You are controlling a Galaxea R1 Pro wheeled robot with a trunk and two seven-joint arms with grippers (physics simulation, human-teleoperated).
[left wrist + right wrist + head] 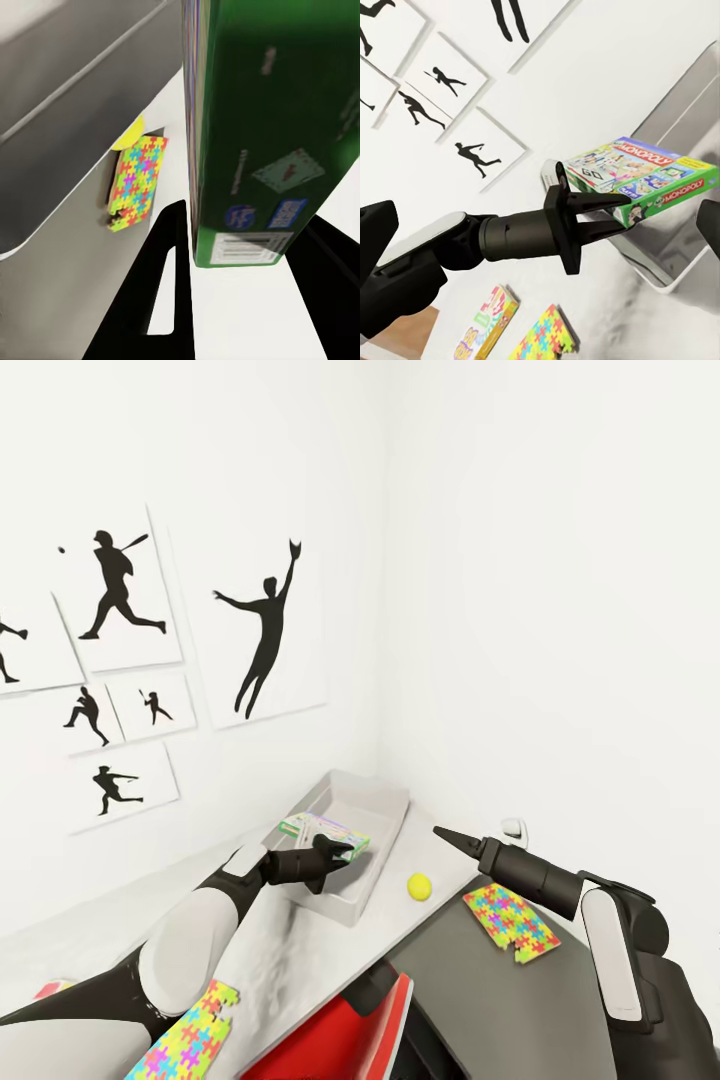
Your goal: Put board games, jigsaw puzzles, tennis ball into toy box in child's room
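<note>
The left pincer (345,852) clamps one green-edged board game (322,830) above the toy box (385,805). Outside it lie one tennis ball (419,885) and two jigsaw puzzles (511,922). The right pincer is open.

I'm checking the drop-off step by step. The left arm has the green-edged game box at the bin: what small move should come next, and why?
Probably lower the left gripper a little further into the toy box, then open. Its jaws are shut on the green-edged board game, which hangs over the bin's near part, roughly level and above its floor, so releasing lower should keep it from bouncing out.
</note>
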